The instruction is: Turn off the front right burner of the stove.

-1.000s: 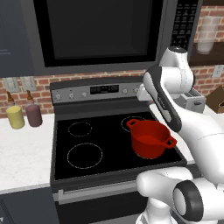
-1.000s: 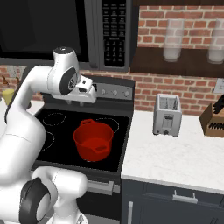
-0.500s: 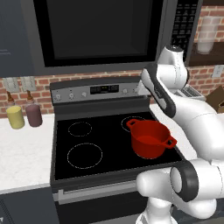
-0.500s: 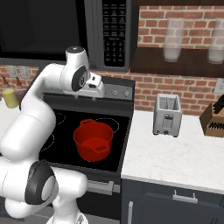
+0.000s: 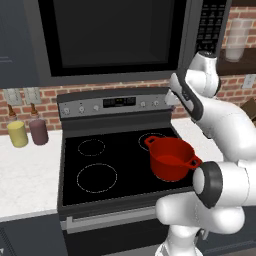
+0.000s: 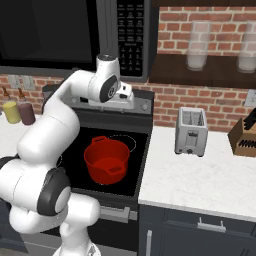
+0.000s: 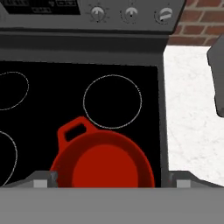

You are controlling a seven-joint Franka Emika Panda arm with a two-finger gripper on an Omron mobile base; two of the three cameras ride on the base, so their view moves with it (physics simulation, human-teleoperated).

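The stove's black glass top (image 5: 112, 150) carries white rings, and a red pot (image 5: 170, 157) stands on its front right ring. Its grey back panel (image 5: 95, 106) holds small knobs and a display. My gripper (image 6: 126, 100) hangs in front of the panel's right end, above the rear right ring (image 7: 112, 101). In the hand view the three right-hand knobs (image 7: 131, 14) line the top edge; the rightmost knob (image 7: 164, 15) has its mark tilted. The fingertips (image 7: 41, 180) stand far apart at the bottom corners, with nothing between them. The pot (image 7: 105, 164) lies below the hand.
A dark microwave (image 5: 115, 35) hangs low over the stove. Right of the stove, a white counter (image 6: 200, 175) holds a toaster (image 6: 190, 131) and a knife block (image 6: 245, 137). A yellow jar (image 5: 17, 134) and a purple jar (image 5: 38, 131) stand on the left counter.
The arm has swung the hand to the right along the back panel, closer to its right-hand knobs. The pot has not moved.
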